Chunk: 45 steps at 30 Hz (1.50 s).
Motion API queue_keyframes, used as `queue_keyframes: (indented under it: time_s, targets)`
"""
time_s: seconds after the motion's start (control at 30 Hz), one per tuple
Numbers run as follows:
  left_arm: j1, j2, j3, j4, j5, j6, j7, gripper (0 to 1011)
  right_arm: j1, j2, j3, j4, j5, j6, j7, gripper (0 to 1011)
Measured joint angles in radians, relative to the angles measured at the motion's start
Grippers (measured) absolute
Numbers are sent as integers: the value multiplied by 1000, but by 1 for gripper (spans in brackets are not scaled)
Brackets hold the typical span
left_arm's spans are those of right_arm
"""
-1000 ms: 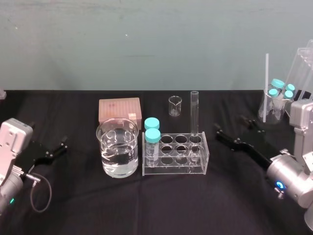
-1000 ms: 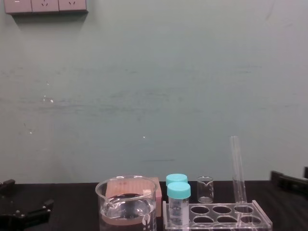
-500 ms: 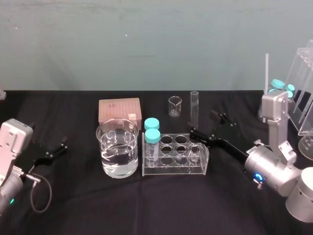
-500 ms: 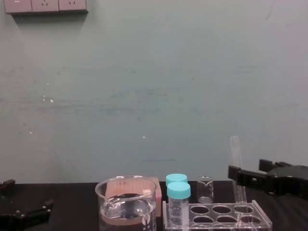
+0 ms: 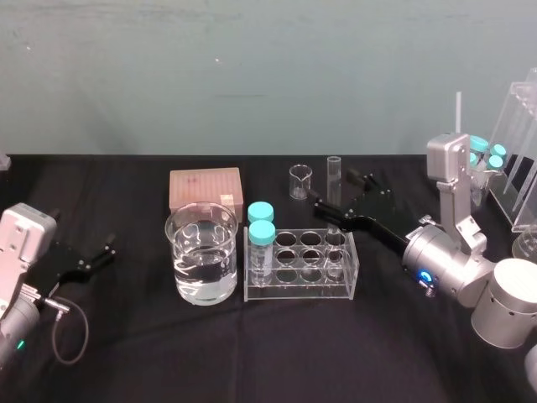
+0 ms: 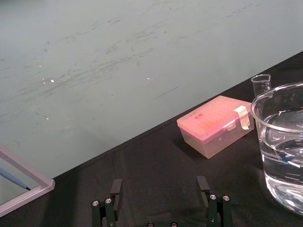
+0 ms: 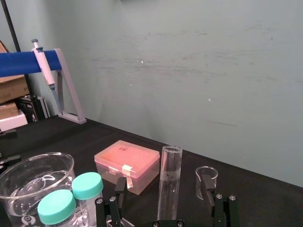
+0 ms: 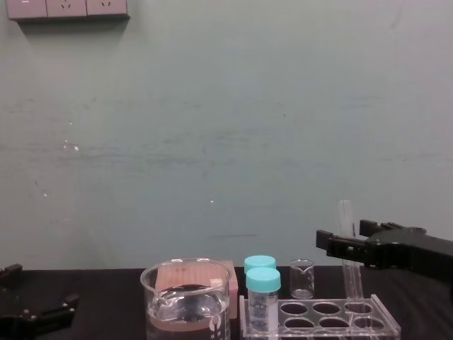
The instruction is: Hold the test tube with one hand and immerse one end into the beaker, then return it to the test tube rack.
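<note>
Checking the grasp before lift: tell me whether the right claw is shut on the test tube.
No, the right claw is open, its fingers standing clear on either side of the test tube.

The test tube [image 5: 334, 178] is seen standing upright in the rack [image 5: 299, 295], seated in a back-row hole at the right end. It is long, thin, clear and uncapped, with its open mouth up. The rack is low clear acrylic, its top plate pierced with rows of round holes. Just to its left the beaker [image 5: 201, 267] is set, wide, clear and partly filled with clear liquid. The test tube is straddled by the right gripper [image 5: 334, 191], one finger on either side, neither touching the glass.
</note>
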Motion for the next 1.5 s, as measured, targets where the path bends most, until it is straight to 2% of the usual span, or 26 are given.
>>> queue_keyframes:
  time_s: [0.47,0.83,1.07,1.1,1.23,1.27,1.3,1.37,1.5]
  targets:
    - [0,0,0,0,0,0,0,1000,22,-29,11,48,-44,14,10,1002]
    - [0,0,0,0,0,0,0,1000,22,-28,12,48,-40,14,10,995]
    - [0,0,0,0,0,0,0,1000,21,-28,12,48,-38,14,10,841]
    - [0,0,0,0,0,0,0,1000,21,-28,12,48,-38,14,10,788]
    - [0,0,0,0,0,0,0,1000,21,-27,12,47,-37,15,9,697]
    - [0,0,0,0,0,0,0,1000,21,-27,12,47,-37,15,9,635]
    - [0,0,0,0,0,0,0,1000,21,-27,12,47,-37,15,9,627]
    - [0,0,0,0,0,0,0,1000,21,-27,12,47,-37,15,9,539]
    - [0,0,0,0,0,0,0,1000,21,-27,12,47,-36,15,9,435]
